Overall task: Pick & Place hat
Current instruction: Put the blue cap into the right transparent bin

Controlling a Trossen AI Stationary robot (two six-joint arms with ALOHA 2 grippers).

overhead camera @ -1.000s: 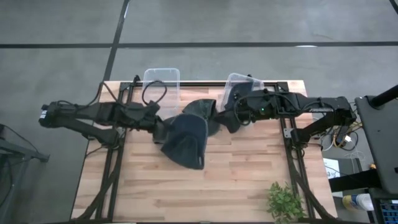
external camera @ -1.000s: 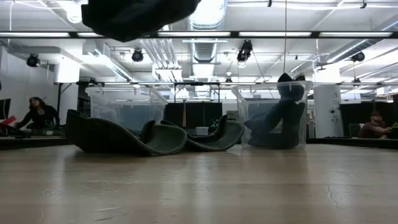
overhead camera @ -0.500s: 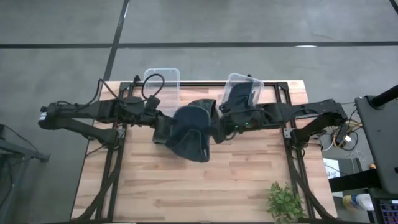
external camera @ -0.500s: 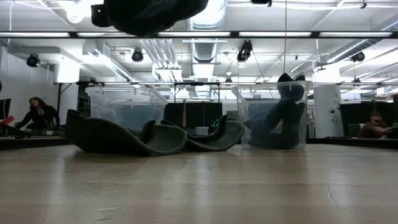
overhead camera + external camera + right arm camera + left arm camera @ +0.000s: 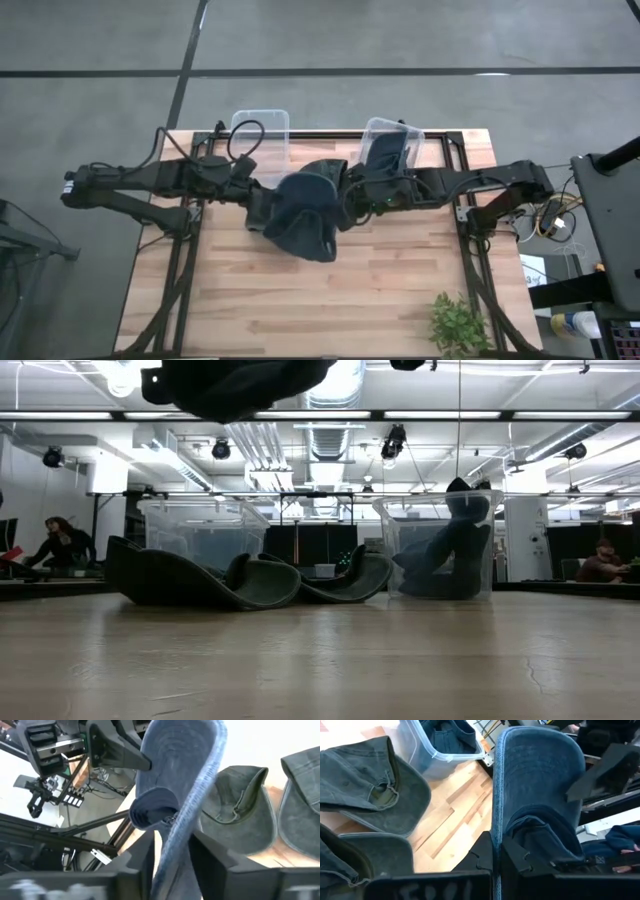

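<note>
A blue brimmed hat (image 5: 305,215) hangs in the air over the table's middle, between my two grippers; the low view shows it high above the tabletop (image 5: 235,380). My left gripper (image 5: 496,857) is shut on its brim from the table's left. My right gripper (image 5: 172,855) comes from the right, its fingers closing on the brim's opposite side. Two grey-green hats (image 5: 200,580) (image 5: 340,575) lie on their brims on the table near the far edge. My left gripper pinches the edge of the hat's brim (image 5: 495,827) between its two fingers, coming from the table's left and slanting a little downward. The hat is lifted clear of the table. My right gripper has the brim's opposite edge (image 5: 182,832) between its two fingers (image 5: 207,857), coming from the table's right and slanting downward. The brim runs edge-on through the jaws, and the hat stays clear of the table.
Two clear bins stand at the far edge: the left bin (image 5: 260,130), and the right bin (image 5: 392,145) with a dark hat inside (image 5: 445,545). A small green plant (image 5: 458,325) stands at the near right corner. People sit in the room beyond the table.
My right gripper has moved toward the table's left and a little down, from beside the right bin up to the blue hat's brim. The hat has shifted slightly toward the far edge and stays clear of the table.
</note>
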